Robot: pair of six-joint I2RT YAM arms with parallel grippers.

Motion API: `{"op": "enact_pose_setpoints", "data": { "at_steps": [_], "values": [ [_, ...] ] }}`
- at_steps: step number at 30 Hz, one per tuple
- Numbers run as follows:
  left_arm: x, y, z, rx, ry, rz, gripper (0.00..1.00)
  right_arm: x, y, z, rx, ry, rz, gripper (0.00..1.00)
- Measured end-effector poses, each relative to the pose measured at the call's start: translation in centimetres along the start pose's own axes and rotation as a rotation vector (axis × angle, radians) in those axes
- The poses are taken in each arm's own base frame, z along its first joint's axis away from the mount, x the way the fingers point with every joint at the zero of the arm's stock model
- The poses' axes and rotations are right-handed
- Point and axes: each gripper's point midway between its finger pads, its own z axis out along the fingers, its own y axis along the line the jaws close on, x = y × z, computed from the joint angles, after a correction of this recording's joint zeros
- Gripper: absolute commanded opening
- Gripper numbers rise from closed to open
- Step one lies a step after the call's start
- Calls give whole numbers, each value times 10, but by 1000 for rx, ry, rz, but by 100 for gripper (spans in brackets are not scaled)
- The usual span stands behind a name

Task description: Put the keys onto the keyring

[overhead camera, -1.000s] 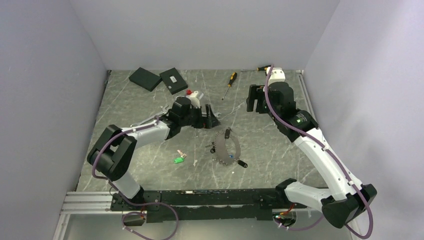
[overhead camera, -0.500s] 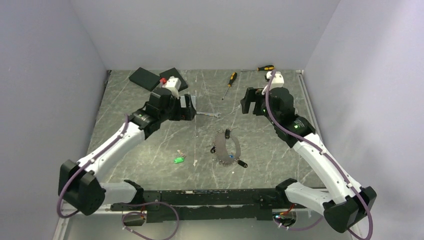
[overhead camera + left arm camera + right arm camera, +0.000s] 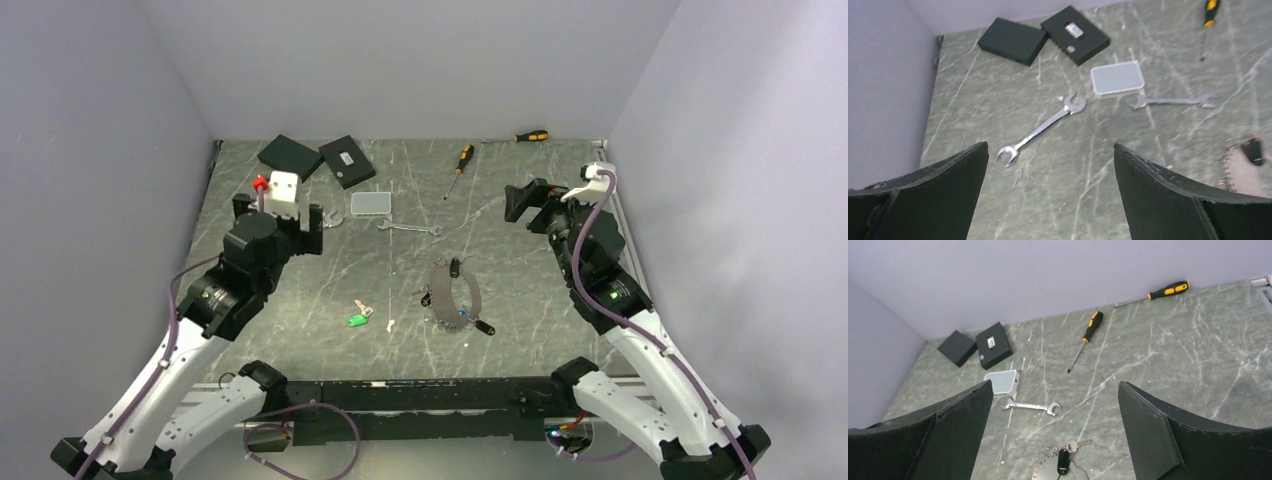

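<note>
The grey-green marbled surface (image 3: 540, 330) fills the floor of a white-walled booth. The left arm (image 3: 215, 300) rises over its left side and the right arm (image 3: 620, 300) over its right, both lifted clear of everything below. The left pincer (image 3: 1049, 147) stands wide open and holds nothing; the right pincer (image 3: 1055, 385) is spread just as wide, also with nothing in it.

Two flat black boxes (image 3: 290, 157) sit side by side near the far left corner. The keyring (image 3: 473, 290), a broad grey curved piece, lies flat at the middle of the surface, between the two arms and touched by neither. A small clear box (image 3: 371, 203) rests in front of the black boxes.

The longer spanner (image 3: 1040, 129) lies slantwise under the left pincer, and the shorter spanner (image 3: 408, 228) lies just right of the clear box. One screwdriver (image 3: 459, 170) lies at mid-back, another (image 3: 530, 135) against the far wall.

Several keys cluster along the keyring's edge, among them a black-headed key (image 3: 455, 266) at its far side and a blue one (image 3: 460, 312) at its near side (whether they are threaded on cannot be told). A green-headed key (image 3: 356, 320) lies loose well to the left of the keyring.
</note>
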Motion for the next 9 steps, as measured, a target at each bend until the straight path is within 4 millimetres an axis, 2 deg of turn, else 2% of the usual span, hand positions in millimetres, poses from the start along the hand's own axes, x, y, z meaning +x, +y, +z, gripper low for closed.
{"op": "enact_pose_setpoints", "data": {
  "at_steps": [4,9],
  "values": [
    [27,6,5,-27,41,65,99,-9,2,-1,-9,-39,15,100],
    [38,4,12,-25,62,90,99,-5,3,6,-7,-33,12,100]
  ]
}}
